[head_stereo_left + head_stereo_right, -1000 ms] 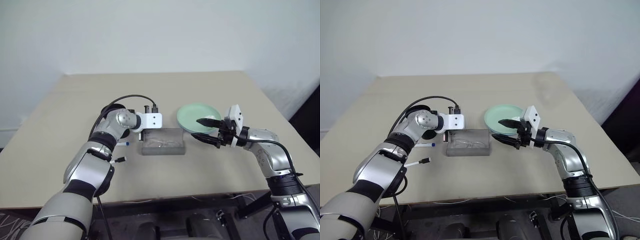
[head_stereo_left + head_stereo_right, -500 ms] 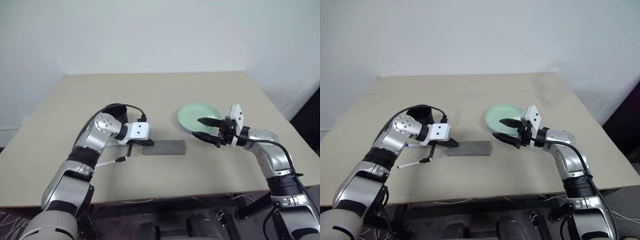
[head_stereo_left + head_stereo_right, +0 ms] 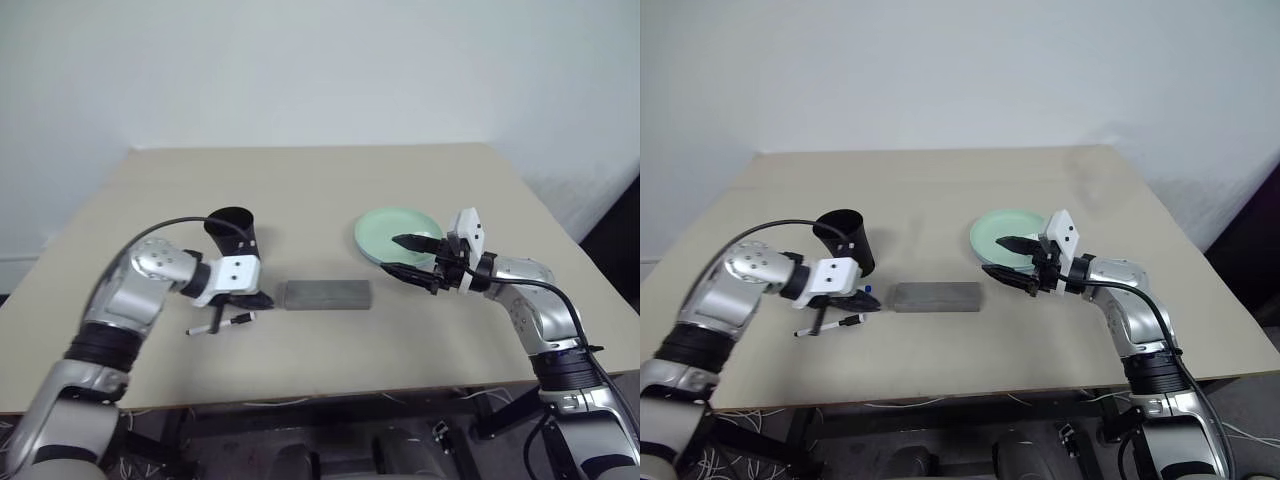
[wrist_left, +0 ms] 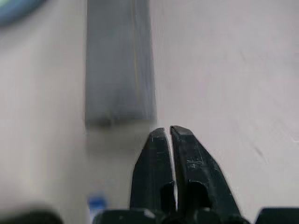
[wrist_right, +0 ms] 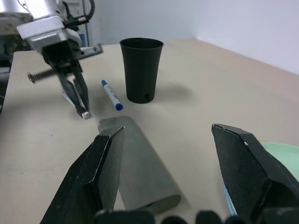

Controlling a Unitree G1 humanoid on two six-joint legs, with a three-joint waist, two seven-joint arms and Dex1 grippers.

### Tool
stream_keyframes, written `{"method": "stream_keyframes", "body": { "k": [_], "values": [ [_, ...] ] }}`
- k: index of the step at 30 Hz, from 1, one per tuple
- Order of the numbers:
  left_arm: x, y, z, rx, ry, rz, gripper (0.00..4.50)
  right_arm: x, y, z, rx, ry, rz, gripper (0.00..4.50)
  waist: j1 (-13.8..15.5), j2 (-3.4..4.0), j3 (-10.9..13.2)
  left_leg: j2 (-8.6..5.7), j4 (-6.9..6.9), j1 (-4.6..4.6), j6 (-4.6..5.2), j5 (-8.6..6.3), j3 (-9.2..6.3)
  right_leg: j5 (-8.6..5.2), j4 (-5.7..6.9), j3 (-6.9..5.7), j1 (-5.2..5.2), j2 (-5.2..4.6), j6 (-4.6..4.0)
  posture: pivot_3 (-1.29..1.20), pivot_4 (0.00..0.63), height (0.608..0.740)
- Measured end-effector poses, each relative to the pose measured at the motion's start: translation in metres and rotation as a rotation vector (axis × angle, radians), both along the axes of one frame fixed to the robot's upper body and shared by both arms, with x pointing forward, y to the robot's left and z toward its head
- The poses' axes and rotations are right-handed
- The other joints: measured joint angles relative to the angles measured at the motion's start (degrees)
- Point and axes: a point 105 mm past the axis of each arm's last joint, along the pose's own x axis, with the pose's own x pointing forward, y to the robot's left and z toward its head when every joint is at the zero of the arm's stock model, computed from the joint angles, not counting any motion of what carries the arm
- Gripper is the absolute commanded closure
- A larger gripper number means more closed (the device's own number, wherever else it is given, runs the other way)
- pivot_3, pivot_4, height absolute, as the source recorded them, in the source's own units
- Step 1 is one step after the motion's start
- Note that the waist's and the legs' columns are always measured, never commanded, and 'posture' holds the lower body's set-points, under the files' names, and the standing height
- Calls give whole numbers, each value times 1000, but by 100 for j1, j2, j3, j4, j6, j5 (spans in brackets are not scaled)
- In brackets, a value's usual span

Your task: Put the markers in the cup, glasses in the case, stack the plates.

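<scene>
Pulled back toward the left of the frame, the left gripper (image 3: 262, 299) now hangs off the case's end, its jaws nearly closed on nothing. Lid down, the case (image 3: 327, 294) lies at centre on the table (image 3: 320, 180), long axis left to right, so the glasses step looks done. One marker (image 5: 111, 95) lies beside the cup (image 3: 232, 232) (blue cap toward the case). Right gripper (image 3: 408, 257) hovers wide open and empty over the mint plate (image 3: 385, 228)
</scene>
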Motion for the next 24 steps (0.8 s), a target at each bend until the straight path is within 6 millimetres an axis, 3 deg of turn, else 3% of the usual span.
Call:
{"method": "stream_keyframes", "body": {
  "k": [5,10,16,22,24],
  "values": [
    [-4,26,0,61,25,62,1848,0,2,-2,-9,4,6,1274,33,-1,0,-2,4,-2,0,0,-2,0,-4,-6,3,-6,0,0,0,740],
    [-2,31,-9,101,27,76,1848,0,4,-8,-10,24,9,1274,35,-1,0,-2,2,-3,0,0,-2,0,-3,-6,0,-4,0,0,0,740],
    [-1,23,-29,111,55,83,1848,-1,9,-9,-8,26,21,1274,34,-2,0,-1,3,-3,0,0,0,0,-2,-5,0,-3,0,0,0,740],
    [2,22,-32,106,52,100,1848,0,8,-10,-10,26,12,1274,47,9,-6,-3,7,6,0,1,-2,0,3,-5,10,-4,-1,0,0,740],
    [2,22,-32,106,56,98,2426,0,8,-11,-10,27,8,1274,46,9,-6,-3,10,7,1,1,0,0,4,-4,11,-4,-1,0,0,740]
  ]
}}
